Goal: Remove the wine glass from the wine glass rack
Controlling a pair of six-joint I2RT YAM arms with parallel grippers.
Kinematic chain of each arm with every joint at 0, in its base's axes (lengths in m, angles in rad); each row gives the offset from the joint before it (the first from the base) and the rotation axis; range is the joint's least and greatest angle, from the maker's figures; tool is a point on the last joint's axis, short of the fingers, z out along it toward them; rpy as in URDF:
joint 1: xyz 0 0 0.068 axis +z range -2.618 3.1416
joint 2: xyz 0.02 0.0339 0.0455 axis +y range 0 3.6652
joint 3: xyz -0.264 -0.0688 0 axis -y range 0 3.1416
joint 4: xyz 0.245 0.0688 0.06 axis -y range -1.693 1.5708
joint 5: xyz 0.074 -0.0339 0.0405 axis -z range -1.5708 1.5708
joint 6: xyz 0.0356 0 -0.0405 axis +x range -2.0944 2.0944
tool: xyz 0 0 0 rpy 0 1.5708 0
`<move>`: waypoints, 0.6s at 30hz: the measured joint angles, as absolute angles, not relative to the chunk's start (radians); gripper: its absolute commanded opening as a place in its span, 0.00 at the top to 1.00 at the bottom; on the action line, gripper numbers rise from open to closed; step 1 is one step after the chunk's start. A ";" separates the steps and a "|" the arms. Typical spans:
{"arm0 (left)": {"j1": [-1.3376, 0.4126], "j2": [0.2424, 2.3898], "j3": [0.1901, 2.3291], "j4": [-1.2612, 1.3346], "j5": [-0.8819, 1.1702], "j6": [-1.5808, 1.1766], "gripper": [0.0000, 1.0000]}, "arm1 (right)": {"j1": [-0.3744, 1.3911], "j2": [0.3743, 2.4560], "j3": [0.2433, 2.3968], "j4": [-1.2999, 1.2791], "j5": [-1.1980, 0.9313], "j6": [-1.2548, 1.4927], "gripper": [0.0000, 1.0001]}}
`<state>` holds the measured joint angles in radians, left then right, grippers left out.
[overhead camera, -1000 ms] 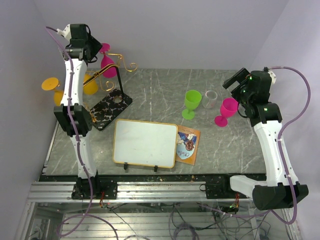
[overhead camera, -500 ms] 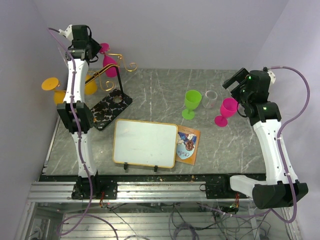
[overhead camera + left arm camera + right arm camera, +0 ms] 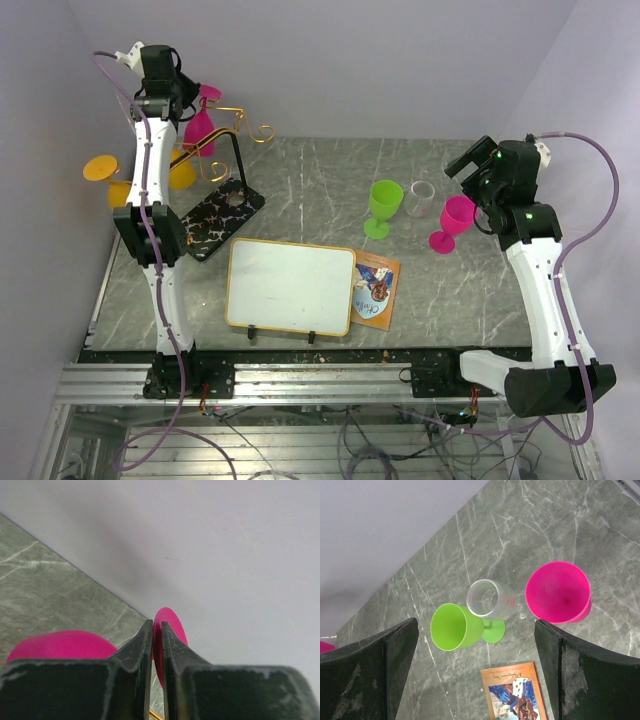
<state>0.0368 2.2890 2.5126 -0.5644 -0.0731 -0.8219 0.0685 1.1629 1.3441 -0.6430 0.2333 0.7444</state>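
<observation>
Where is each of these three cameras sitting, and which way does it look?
Top external: above and behind the arms, looking down on the table; both arms show.
Left wrist: on the left gripper, facing the wall; its fingers pinch the pink wine glass.
Right wrist: on the open right gripper, looking down at the green glass, clear glass and standing pink glass; its fingers frame both edges.
Shared: top and right wrist both show those three standing glasses.

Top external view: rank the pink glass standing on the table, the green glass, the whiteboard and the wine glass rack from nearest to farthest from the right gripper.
From the right gripper:
1. Pink glass, right side, just beside it.
2. Green glass, further left.
3. Whiteboard, centre front.
4. Wine glass rack, far left.
</observation>
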 measured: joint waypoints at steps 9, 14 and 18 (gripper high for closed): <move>0.045 2.278 2.492 -0.527 -0.024 -0.853 0.93 | 0.068 1.164 1.344 -0.641 0.233 0.748 0.00; 0.056 2.257 2.468 -0.523 0.007 -0.873 0.93 | 0.068 1.164 1.344 -0.640 0.233 0.748 0.00; 0.067 2.223 2.422 -0.514 0.033 -0.890 0.93 | 0.068 1.164 1.344 -0.640 0.233 0.749 0.00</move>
<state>0.0666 2.2227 2.4222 -0.5144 0.0326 -0.8902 0.0685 1.1641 1.3441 -0.6399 0.2325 0.7490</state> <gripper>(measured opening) 0.128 0.994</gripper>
